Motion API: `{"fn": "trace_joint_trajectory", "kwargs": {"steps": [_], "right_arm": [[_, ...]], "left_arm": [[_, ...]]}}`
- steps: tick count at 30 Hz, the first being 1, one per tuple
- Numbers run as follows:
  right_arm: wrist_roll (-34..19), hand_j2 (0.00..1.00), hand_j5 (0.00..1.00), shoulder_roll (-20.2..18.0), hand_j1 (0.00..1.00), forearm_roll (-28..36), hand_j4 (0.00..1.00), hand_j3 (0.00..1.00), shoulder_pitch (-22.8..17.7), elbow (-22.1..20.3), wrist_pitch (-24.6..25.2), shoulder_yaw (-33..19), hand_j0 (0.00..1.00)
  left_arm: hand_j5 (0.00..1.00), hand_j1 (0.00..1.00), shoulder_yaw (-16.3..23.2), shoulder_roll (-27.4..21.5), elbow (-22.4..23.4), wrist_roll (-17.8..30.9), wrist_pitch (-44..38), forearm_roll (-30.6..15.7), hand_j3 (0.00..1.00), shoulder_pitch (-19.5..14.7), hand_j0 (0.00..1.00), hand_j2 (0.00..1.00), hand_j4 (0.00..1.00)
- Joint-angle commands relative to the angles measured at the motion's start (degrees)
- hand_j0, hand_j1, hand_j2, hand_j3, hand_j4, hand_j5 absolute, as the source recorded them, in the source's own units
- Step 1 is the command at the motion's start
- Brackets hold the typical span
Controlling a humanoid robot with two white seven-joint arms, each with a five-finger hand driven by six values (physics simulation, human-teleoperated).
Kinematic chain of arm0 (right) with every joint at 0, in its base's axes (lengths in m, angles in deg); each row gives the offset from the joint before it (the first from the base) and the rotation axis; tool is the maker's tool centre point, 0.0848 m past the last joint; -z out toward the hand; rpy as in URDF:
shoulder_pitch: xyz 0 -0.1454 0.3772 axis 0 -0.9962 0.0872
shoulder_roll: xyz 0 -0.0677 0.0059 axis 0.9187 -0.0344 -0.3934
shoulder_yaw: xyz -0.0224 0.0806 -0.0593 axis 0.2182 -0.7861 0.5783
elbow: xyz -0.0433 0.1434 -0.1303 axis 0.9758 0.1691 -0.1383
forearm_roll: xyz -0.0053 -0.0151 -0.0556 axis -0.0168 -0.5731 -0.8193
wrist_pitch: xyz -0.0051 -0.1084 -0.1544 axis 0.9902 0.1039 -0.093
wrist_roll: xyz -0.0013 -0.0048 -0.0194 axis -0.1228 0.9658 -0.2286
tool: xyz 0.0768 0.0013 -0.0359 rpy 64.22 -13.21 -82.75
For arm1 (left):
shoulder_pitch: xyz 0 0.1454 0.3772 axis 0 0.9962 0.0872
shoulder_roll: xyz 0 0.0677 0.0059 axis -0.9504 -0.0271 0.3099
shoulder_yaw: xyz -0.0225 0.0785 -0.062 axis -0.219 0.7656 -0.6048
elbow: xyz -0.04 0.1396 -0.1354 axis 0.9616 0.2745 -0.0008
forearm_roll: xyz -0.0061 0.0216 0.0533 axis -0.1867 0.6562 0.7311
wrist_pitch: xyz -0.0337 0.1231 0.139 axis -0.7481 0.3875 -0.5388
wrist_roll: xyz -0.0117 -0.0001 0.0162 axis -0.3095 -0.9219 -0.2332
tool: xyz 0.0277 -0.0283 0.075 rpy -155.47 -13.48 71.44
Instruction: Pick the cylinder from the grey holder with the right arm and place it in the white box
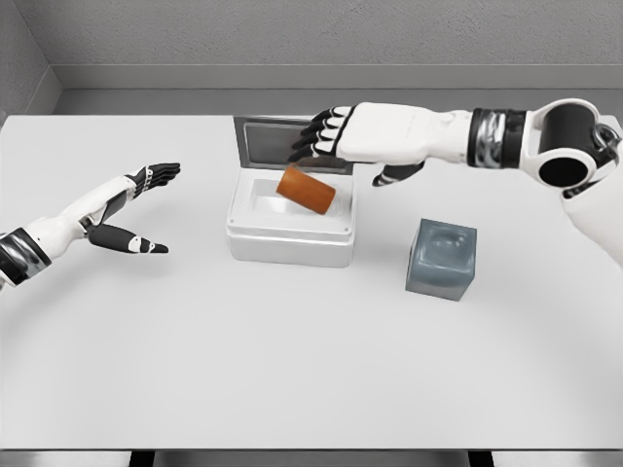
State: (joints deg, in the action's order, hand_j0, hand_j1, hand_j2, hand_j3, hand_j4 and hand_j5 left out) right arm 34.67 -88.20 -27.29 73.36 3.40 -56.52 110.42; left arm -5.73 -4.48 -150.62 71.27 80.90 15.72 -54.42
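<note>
1. White table (292, 370) ended just above the frame's bottom edge.
2. Right hand (341, 136) hovered over the white box (289, 229), fingers spread, holding nothing.
3. Orange cylinder (307, 190) sat tilted above the box, apart from the fingers.
4. Grey holder (442, 259) stood near.
5. Left hand (136, 209) hung open.

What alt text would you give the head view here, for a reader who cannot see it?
An orange cylinder is dropping, tilted, above the open white box, just below the right hand, whose fingers are spread above it. A grey holder stands empty to the box's right on the white table; the left hand hovers open at the left.
</note>
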Motion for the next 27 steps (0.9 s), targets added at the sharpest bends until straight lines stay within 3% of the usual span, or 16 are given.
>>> {"fn": "trace_joint_trajectory", "kwargs": {"steps": [1, 8, 11, 13, 17, 20, 27], "right_arm": [[0.0, 1.0, 1.0, -0.2, 1.0, 0.9, 1.0, 1.0, 0.0, -0.6, 0.2, -1.3, 1.0], [0.0, 1.0, 1.0, -9.5, 1.0, 5.7, 1.0, 1.0, -1.1, -9.7, 0.2, -2.6, 1.0], [0.0, 1.0, 1.0, -13.8, 1.0, 7.3, 1.0, 1.0, -2.8, -10.0, 0.2, -3.2, 1.0], [0.0, 1.0, 1.0, -16.2, 1.0, 7.5, 1.0, 1.0, -5.2, -10.0, 0.2, -7.3, 1.0], [0.0, 1.0, 1.0, -21.0, 1.0, 7.8, 1.0, 1.0, -10.6, -9.3, 0.2, -15.2, 1.0], [0.0, 1.0, 1.0, -24.1, 1.0, 8.7, 1.0, 1.0, -12.8, -9.3, 0.2, -16.5, 1.0], [0.0, 1.0, 1.0, -24.4, 1.0, 9.0, 1.0, 1.0, -14.5, -9.3, 0.2, -17.4, 1.0]], "left_arm": [[1.0, 1.0, -0.1, 0.0, 0.0, 0.0, 0.0, -0.3, 1.0, 0.0, 1.0, 1.0, 1.0], [1.0, 1.0, -0.1, 0.1, 0.1, 0.0, 0.0, -0.7, 1.0, -0.6, 1.0, 1.0, 1.0], [1.0, 1.0, -0.2, 5.2, 0.4, 0.0, 0.0, -0.9, 1.0, -6.1, 1.0, 1.0, 1.0], [1.0, 1.0, -0.3, 8.3, 1.4, 0.0, 0.0, -1.0, 1.0, -8.8, 1.0, 1.0, 1.0], [1.0, 1.0, -0.4, 12.5, 2.4, 1.3, -3.0, -0.9, 1.0, -9.9, 1.0, 1.0, 1.0], [1.0, 1.0, -0.9, 12.7, 2.7, 1.6, -3.3, -1.5, 1.0, -10.5, 1.0, 1.0, 1.0], [1.0, 1.0, -4.0, 14.0, 4.1, 4.2, -6.3, -2.3, 1.0, -11.2, 1.0, 1.0, 1.0]]}}
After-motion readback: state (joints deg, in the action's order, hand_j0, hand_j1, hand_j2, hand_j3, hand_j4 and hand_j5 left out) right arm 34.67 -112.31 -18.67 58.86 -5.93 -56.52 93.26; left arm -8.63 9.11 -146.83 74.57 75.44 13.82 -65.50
